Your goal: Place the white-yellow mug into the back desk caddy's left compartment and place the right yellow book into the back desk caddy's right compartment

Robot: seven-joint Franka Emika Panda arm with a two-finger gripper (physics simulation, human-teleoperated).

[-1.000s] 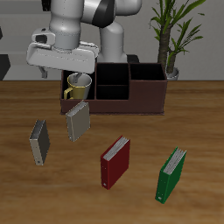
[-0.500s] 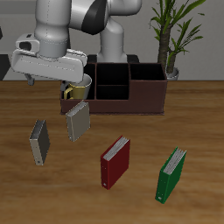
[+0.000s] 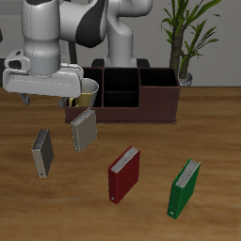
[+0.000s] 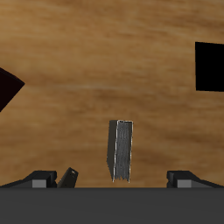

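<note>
White-yellow mug (image 3: pixel 85 91) sat in the back desk caddy (image 3: pixel 132 102); gripper (image 3: pixel 44 98) hung empty, jaws wide, above the right yellow book (image 4: pixel 122 150).

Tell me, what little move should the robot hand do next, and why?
Probably go down toward the dark grey book. The mug already sits in an end section of the caddy, so the book is what is left. The gripper is open, empty and high above the table, and the wrist view shows a book lying between its fingers.
</note>
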